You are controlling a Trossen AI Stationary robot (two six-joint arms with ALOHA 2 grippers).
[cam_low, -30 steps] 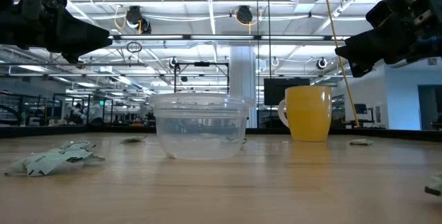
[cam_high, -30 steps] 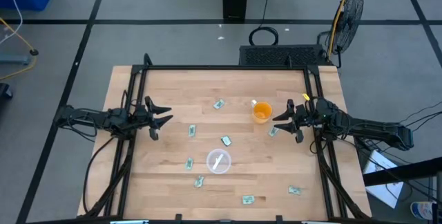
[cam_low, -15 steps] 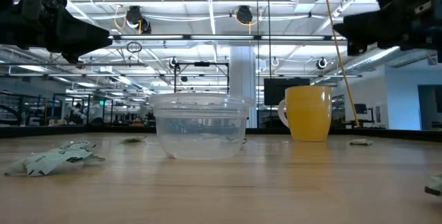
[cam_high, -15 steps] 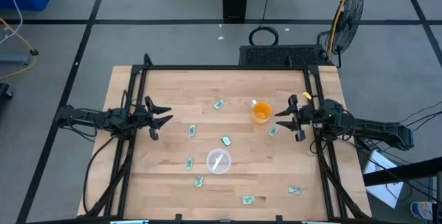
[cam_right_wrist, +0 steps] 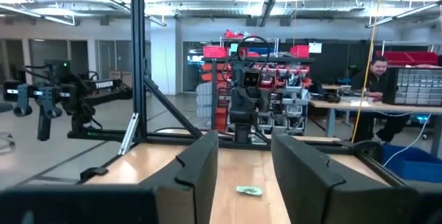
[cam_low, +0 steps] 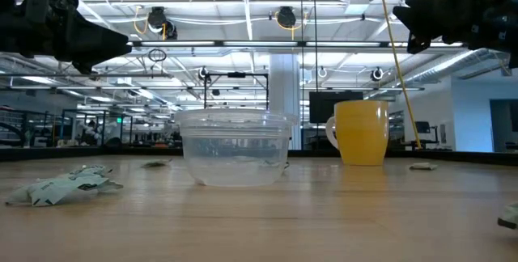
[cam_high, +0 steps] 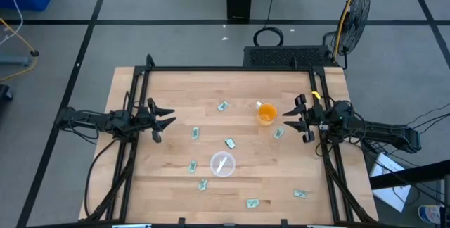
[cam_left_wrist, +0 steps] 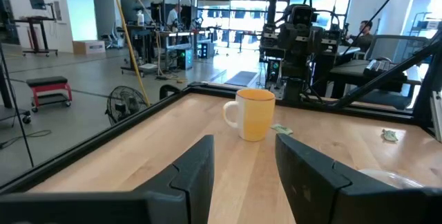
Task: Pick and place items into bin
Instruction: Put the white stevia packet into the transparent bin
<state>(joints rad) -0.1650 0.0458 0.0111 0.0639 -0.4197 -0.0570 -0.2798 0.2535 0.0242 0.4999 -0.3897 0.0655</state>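
From above, we see the clear bin (cam_high: 222,165) on the front middle of the worktop (cam_high: 169,179), with the small packets (cam_high: 195,134) scattered around it and one pale piece inside it. The right pincer (cam_high: 298,118) is spread near the orange cup (cam_high: 266,114); the left pincer (cam_high: 163,122) is spread at the left side. In the low view, the bin (cam_low: 235,148) stands beside the orange cup (cam_low: 361,133). In the left wrist view, its fingers (cam_left_wrist: 194,175) are apart, empty.

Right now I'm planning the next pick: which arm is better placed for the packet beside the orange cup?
Right: its open pincer hovers close to that pale green-and-white packet; the left pincer waits across the table.
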